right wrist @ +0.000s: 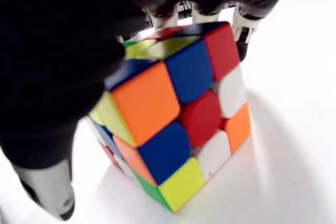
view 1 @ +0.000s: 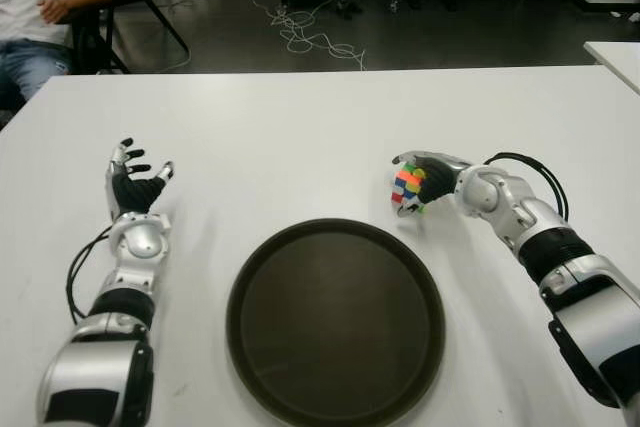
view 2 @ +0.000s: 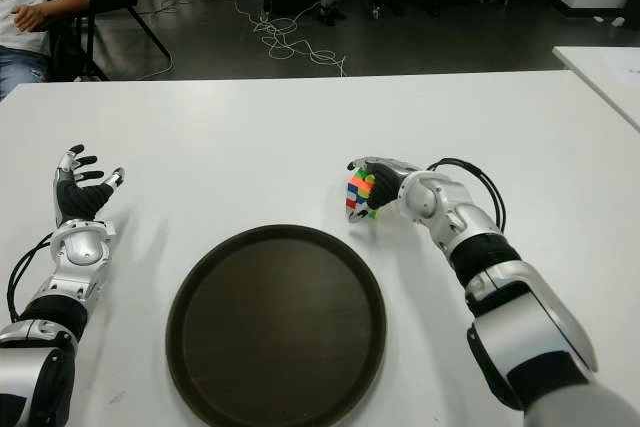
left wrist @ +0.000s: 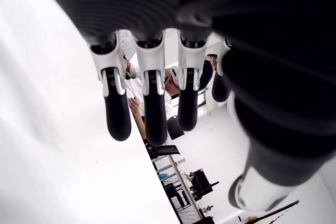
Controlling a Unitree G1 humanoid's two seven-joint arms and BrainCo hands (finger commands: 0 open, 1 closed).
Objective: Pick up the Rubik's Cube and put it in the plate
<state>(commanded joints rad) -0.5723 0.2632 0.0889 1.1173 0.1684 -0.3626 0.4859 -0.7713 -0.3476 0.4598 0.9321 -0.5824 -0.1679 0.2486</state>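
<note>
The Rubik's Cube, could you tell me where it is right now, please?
The Rubik's Cube is in the right hand on the table's right side, just beyond the upper right rim of the dark plate, not yet in it.

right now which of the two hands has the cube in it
The right hand, beyond the plate's right rim, is closed around the Rubik's Cube. The left hand is open, holding nothing.

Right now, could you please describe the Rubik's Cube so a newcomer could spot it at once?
On the white table, find the round dark plate. Just beyond its rim on the robot's right, the right hand wraps the multicoloured Rubik's Cube, the only brightly coloured thing there.
</note>
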